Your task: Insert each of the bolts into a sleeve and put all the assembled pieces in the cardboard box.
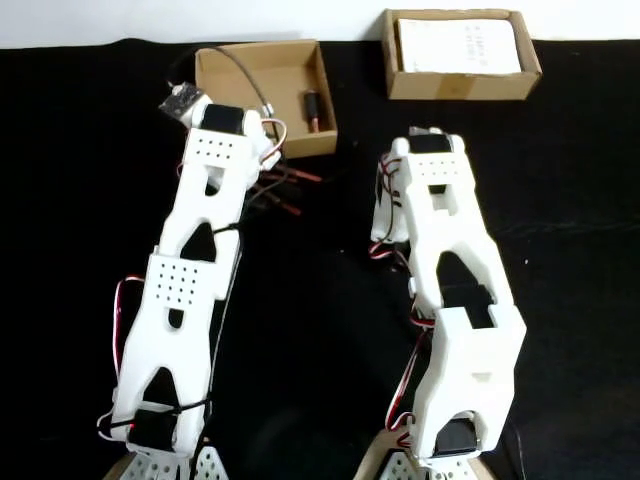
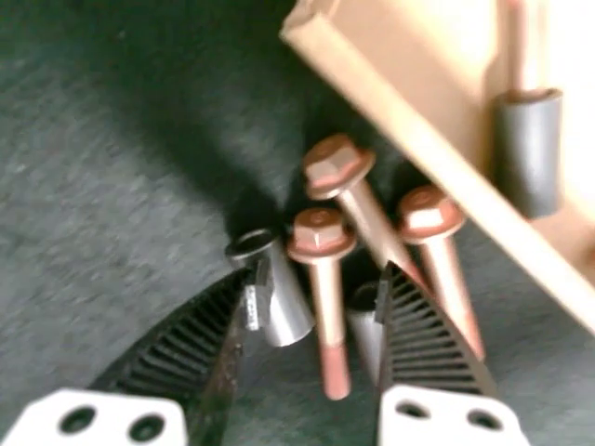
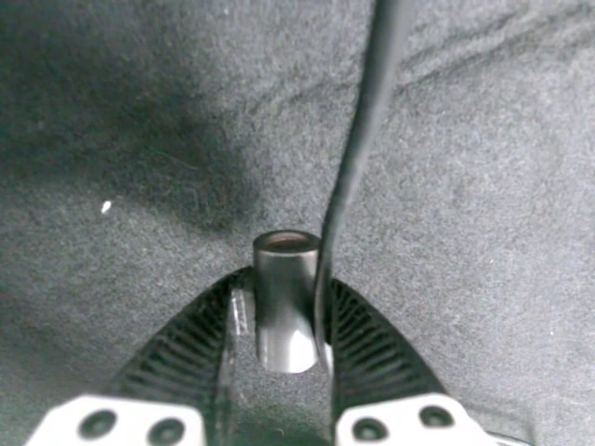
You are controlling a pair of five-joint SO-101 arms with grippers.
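Black counter [image 1: 330, 300], box [image 1: 225, 95] at its far side w/ one assembled piece [image 1: 312, 110] inside. L end effector [image 2: 318, 279] just outside the box wall, fingers apart, straddling a bolt [image 2: 321, 269]. 2nd bolt [image 2: 358, 200] and 3rd bolt [image 2: 437, 251] lie close beside it, and 2 sleeves [image 2: 274, 297] sit by the fingertips. R end effector [image 3: 284, 288] is clamped on a sleeve [image 3: 284, 311].

The left pincer [image 2: 320, 279] gapes around the leftmost bolt [image 2: 321, 237] of three, a sleeve [image 2: 279, 307] alongside, near the cardboard box [image 2: 400, 130]
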